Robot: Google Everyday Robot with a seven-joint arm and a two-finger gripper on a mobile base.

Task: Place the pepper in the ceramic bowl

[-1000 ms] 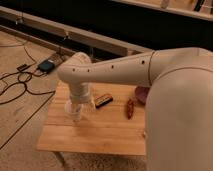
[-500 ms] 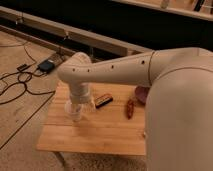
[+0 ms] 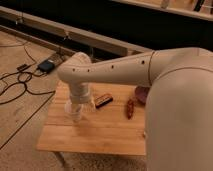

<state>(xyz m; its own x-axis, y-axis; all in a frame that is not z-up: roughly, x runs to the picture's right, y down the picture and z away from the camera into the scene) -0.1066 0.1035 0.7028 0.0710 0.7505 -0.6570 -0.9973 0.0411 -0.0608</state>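
Note:
The pepper [image 3: 130,108], slender and dark red, lies on the wooden table [image 3: 100,134] right of the middle. The maroon ceramic bowl [image 3: 140,94] sits just behind and to the right of it, partly hidden by my white arm. My arm bends down at the table's left part. My gripper [image 3: 76,106] hangs well above the table there, at the translucent cup [image 3: 74,113], well to the left of the pepper and the bowl.
A flat dark block with an orange edge [image 3: 103,100] lies between the cup and the pepper. My arm's large white body [image 3: 180,115] covers the table's right end. Cables [image 3: 15,85] and a dark box [image 3: 46,66] lie on the carpet at the left.

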